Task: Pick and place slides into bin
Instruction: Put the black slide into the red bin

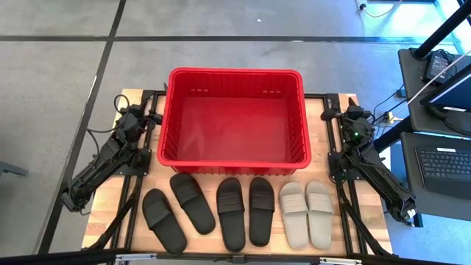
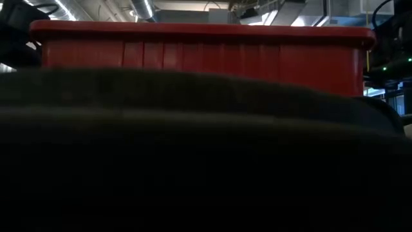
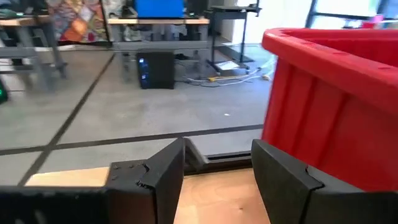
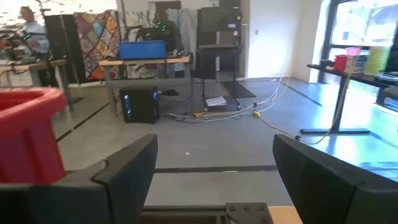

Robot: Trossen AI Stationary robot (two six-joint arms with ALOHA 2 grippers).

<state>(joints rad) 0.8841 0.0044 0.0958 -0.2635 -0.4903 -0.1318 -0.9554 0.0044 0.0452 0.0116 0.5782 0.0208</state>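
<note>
A large red bin (image 1: 234,118) stands on the far middle of the wooden table, with nothing inside it. In front of it, near the table's front edge, several slides lie in a row, soles down: black ones (image 1: 193,202) (image 1: 231,213) (image 1: 261,210) (image 1: 163,219) to the left and middle, two beige ones (image 1: 295,214) (image 1: 319,208) on the right. My left gripper (image 3: 217,168) is folded back at the table's far left corner, open, beside the bin's wall (image 3: 329,99). My right gripper (image 4: 214,168) sits at the far right corner, open and holding nothing.
In the low view a black slide (image 2: 206,154) right before the lens fills most of the picture; above it shows the bin's rim (image 2: 199,31). A side desk with a laptop (image 1: 445,162) stands right of the table. A person (image 4: 30,31) is far off in the room.
</note>
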